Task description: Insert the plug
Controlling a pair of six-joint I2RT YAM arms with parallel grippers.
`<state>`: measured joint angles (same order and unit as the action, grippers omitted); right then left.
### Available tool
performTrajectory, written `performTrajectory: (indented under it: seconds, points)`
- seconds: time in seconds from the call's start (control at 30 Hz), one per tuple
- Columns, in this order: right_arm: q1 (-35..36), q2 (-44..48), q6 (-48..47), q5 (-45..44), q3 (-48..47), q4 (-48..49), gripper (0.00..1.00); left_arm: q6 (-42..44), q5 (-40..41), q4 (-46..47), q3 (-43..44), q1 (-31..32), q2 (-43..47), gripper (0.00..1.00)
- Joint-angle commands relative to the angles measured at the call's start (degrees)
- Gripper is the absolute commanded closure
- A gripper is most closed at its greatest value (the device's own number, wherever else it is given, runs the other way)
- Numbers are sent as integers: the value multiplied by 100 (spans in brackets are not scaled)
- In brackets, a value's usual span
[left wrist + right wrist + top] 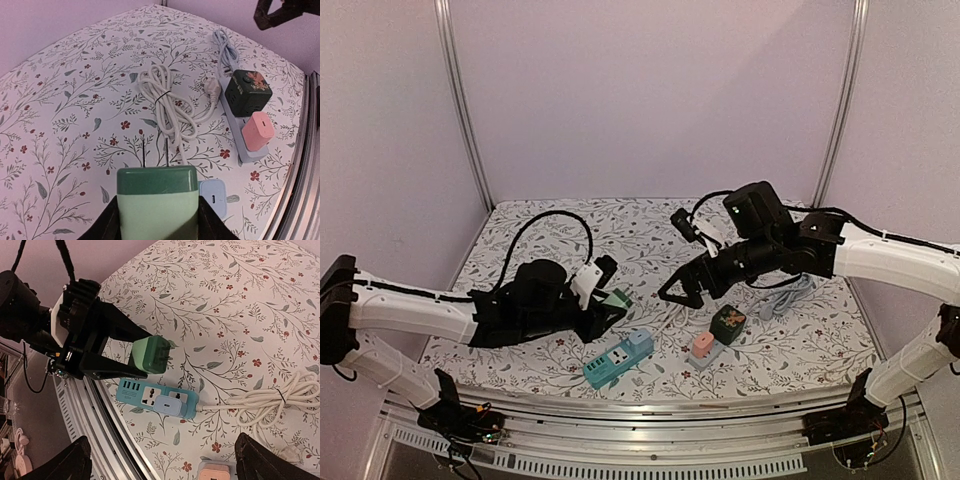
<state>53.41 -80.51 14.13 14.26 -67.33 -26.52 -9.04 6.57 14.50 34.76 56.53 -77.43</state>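
Plug (152, 355): a green block with two flat metal prongs, held in the air just above the teal power strip (142, 396). It does not touch the strip and is not yet inserted.
Left gripper (612, 300): closed narrowly on the plug's body, one finger on each side. The prongs stick out ahead of the fingertips.
Right gripper (682, 292): jaws spread wide and holding nothing. It hangs over the middle of the table (640, 225), apart from the strip.
Power strip: lies flat and loose near the front edge of the table, sockets facing up.
Blue charger (170, 404): already seated in the strip, just beside the free socket.
White cable (270, 400): a tied coil trailing from the strip's end.
Grey strip (239, 135): lies off to the right, carrying a dark green cube (248, 87) and a pink plug (258, 131).
Risk to the prongs: they point sideways while the socket faces up. If the plug is not turned squarely, they would probably hit the plastic around the holes.
Risk to the strip: nothing pins it down, so a slanted push could slide it toward the edge or tip it.
Risk from the charger: the plug's wide body may knock the blue charger.
Risk to the grip: resistance at the socket could twist the plug between the fingers.
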Motion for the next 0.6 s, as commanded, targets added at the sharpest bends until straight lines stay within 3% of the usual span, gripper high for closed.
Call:
performTrajectory:
  seconds: [0.0, 0.27, 0.57]
  points:
    - [-190, -507, 808, 1284, -404, 62, 1, 616, -572, -117, 120, 341, 287, 89]
    - [-194, -1229, 1274, 1802, -689, 119, 3, 886, -855, -138, 215, 571, 455, 88]
    - [-187, -1706, 1978, 2500, -784, 452, 22, 948, -794, -133, 290, 687, 453, 88]
